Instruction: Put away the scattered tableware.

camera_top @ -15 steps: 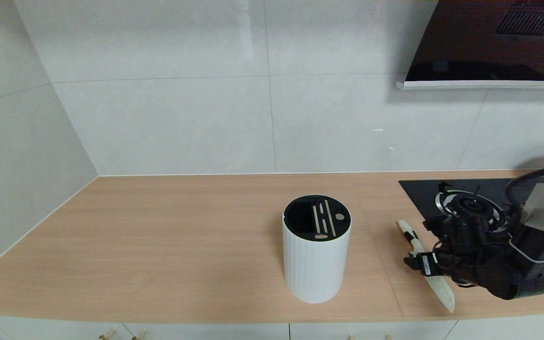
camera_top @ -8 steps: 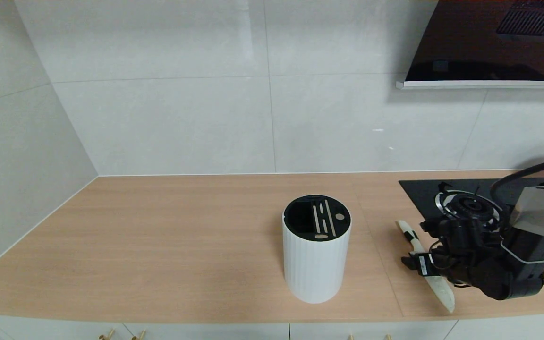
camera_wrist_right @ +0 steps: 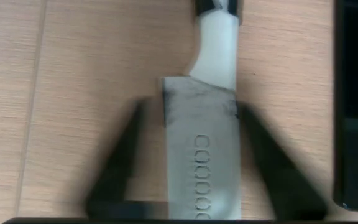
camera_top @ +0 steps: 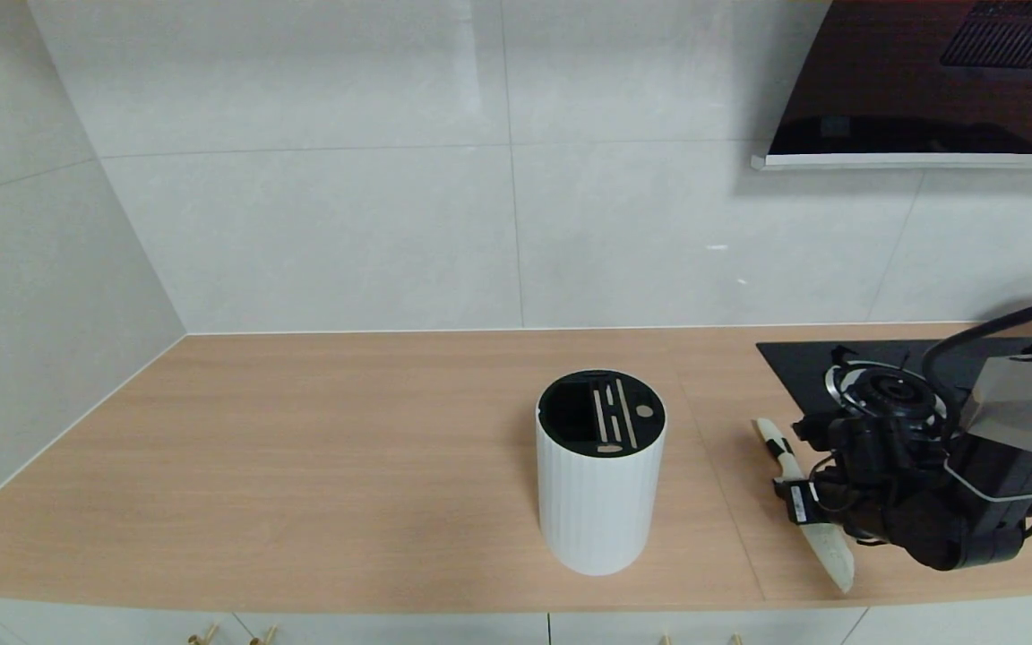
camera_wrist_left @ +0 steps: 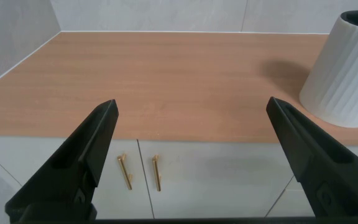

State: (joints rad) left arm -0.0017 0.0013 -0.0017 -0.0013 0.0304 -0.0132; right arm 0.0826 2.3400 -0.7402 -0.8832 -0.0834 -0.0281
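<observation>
A pale knife [camera_top: 834,555] with a black-banded handle lies on the wooden counter [camera_top: 346,466], right of the white ribbed utensil holder [camera_top: 601,475] whose black top has slots. My right gripper [camera_top: 807,506] is down over the knife's middle. In the right wrist view it [camera_wrist_right: 190,106] is closing, one finger on each side of the blade [camera_wrist_right: 204,143], with a gap on both sides. My left gripper [camera_wrist_left: 191,109] is open and holds nothing, low in front of the counter's front edge, left of the holder [camera_wrist_left: 344,74].
A black hob [camera_top: 794,363] with a metal burner [camera_top: 892,390] sits just behind the knife at the right. A dark range hood [camera_top: 928,90] hangs above it. Cabinet doors with gold handles [camera_wrist_left: 124,171] are below the counter edge. Bare counter stretches left of the holder.
My right gripper has stayed over the knife and started closing. The knife's tip has swung slightly left. The holder is unmoved.
</observation>
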